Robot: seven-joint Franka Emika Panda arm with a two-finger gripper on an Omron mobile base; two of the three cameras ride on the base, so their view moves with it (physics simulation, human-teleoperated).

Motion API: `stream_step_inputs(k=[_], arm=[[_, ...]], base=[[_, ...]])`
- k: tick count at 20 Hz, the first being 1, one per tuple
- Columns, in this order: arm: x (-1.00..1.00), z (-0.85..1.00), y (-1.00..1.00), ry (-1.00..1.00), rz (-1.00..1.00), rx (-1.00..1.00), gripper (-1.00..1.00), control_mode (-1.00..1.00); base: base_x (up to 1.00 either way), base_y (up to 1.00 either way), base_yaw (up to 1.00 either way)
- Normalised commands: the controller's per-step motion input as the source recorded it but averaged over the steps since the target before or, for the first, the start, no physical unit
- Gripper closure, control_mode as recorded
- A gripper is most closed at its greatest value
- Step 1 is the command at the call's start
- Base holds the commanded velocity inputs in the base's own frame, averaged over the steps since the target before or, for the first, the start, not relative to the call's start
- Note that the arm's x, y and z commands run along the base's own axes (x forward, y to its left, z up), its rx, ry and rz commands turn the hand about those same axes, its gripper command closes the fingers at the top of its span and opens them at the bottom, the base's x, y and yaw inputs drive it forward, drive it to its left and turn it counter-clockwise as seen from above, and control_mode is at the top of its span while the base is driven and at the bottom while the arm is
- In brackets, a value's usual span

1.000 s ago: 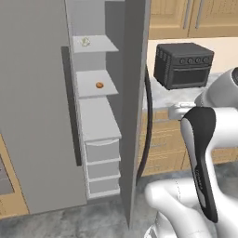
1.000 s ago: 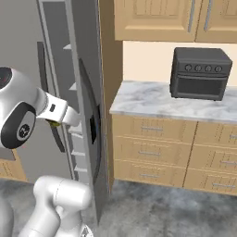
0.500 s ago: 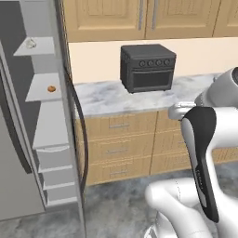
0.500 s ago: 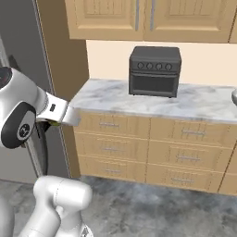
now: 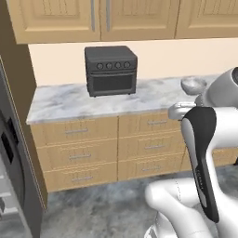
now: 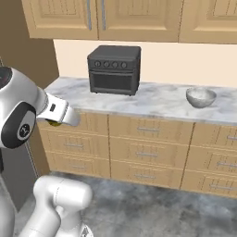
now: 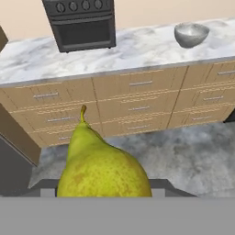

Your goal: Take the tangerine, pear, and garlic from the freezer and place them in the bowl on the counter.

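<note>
A yellow-green pear (image 7: 103,170) with a thin stem sits right in front of the hand camera, gripped from both sides, and it covers the fingertips. My gripper (image 6: 55,122) is shut on it, hanging in front of the cabinet drawers at the counter's left end. The off-white bowl (image 6: 200,97) (image 5: 193,83) (image 7: 191,34) stands on the marbled counter (image 6: 157,99) (image 7: 137,48), far to the right of the hand. An edge of the grey freezer (image 5: 10,158) with its dark handle shows at the far left. The tangerine and the garlic are out of view.
A dark toaster oven (image 6: 114,69) (image 5: 110,69) (image 7: 82,23) stands on the counter left of the bowl. Tan drawers with bar handles (image 6: 148,152) run under the counter and wooden wall cabinets (image 6: 139,18) hang above it. The floor is grey stone (image 7: 183,151).
The base has turned right, so both base views swung from the open freezer shelves to the counter. The bowl has come into view. The arm's pose over the base looks the same.
</note>
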Motion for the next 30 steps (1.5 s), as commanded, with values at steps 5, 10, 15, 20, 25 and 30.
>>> stream_step_inputs(k=[5, 10, 15, 20, 25, 30], arm=[[0.0, 0.0, 0.0, 0.0, 0.0, 0.0, 1.0, 1.0], [0.0, 0.0, 0.0, 0.0, 0.0, 0.0, 1.0, 1.0], [0.0, 0.0, 0.0, 0.0, 0.0, 0.0, 1.0, 1.0], [0.0, 0.0, 0.0, 0.0, 0.0, 0.0, 1.0, 1.0], [0.0, 0.0, 0.0, 0.0, 0.0, 0.0, 1.0, 1.0], [0.0, 0.0, 0.0, 0.0, 0.0, 0.0, 1.0, 1.0]], base=[[0.39, -1.0, 0.06], [0.85, -1.0, 0.14], [0.82, -0.86, 0.11], [0.26, -0.83, 0.05], [0.62, -0.21, 0.02], [0.73, -0.1, 0.02]])
